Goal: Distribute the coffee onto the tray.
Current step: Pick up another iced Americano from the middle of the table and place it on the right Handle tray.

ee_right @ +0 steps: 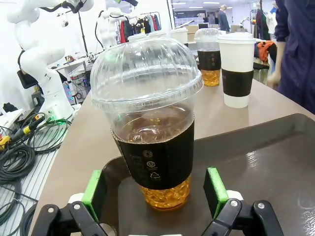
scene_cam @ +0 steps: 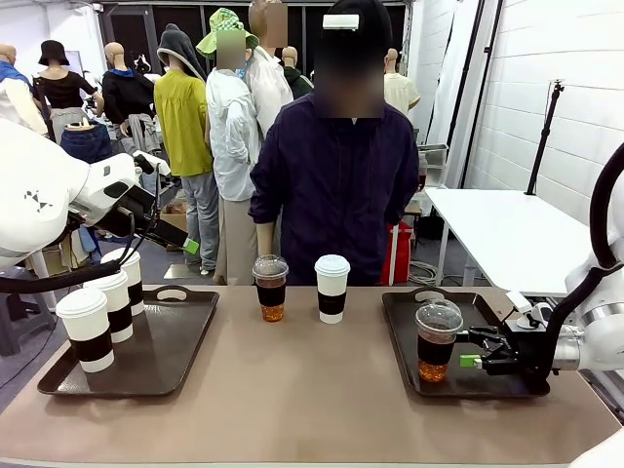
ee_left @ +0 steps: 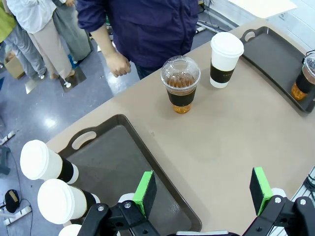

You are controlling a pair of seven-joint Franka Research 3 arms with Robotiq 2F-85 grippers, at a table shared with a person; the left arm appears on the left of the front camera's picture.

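Note:
Three white lidded coffee cups (scene_cam: 107, 302) with dark sleeves stand on the left tray (scene_cam: 166, 351), and show again as white cups (ee_left: 47, 162) at the left edge of the left wrist view. A clear dome-lidded coffee (scene_cam: 270, 288) and a white cup (scene_cam: 331, 289) stand on the bare table near the person. Another clear dome-lidded coffee (scene_cam: 436, 341) stands upright on the right tray (scene_cam: 487, 385). My right gripper (scene_cam: 472, 360) is open and level with this cup (ee_right: 155, 132); its green pads (ee_right: 216, 189) are just short of the cup, not yet around it. My left gripper (ee_left: 203, 191) hangs open and empty, raised above the left tray (ee_left: 113, 162).
The person stands at the far edge, one hand (ee_left: 118, 64) hanging near the table rim. Bare tabletop (scene_cam: 312, 380) lies between the two trays. A white side table (scene_cam: 507, 234) stands at the back right, and cables (ee_right: 19, 157) lie on the floor.

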